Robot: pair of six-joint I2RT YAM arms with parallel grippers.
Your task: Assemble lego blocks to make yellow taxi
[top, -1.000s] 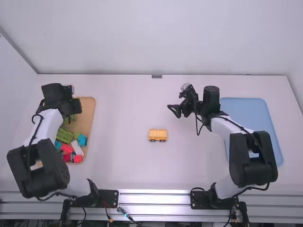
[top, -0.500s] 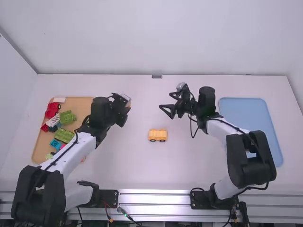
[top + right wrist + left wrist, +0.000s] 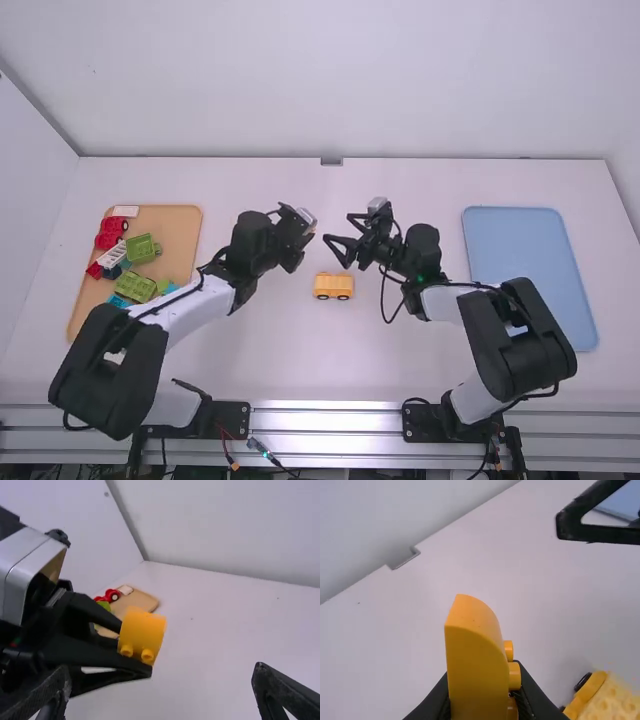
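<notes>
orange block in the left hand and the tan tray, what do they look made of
Block: very likely hard molded plastic, smooth with a soft sheen; the even color and round studs point to it.

Tan tray: matte and evenly tan, perhaps wood, but no grain shows, so painted or plastic is possible.

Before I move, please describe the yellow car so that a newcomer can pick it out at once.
On the white table, look between the wooden tray and the blue tray. Near the middle stands the small yellow car. It rests on dark wheels, whereas the rounded yellow block is held in the left end effector.
</notes>
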